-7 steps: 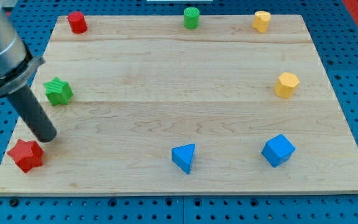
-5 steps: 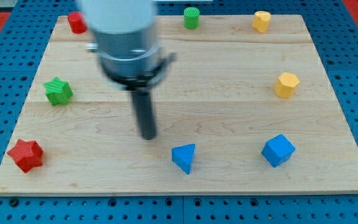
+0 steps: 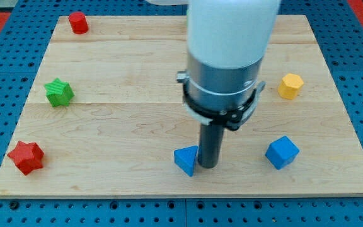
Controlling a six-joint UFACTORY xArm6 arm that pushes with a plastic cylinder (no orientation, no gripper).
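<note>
Down at the near edge of the wooden board (image 3: 106, 69), my tip (image 3: 207, 166) sits right against the blue triangular block (image 3: 186, 159), on its right side. No gripper here, just the bare rod. Blue cube (image 3: 282, 152) waits further right. Red star (image 3: 26, 157) near left, green star (image 3: 59, 93) above it, yellow hexagonal block (image 3: 290, 85) far right, red cylinder (image 3: 77, 23) far left.
</note>
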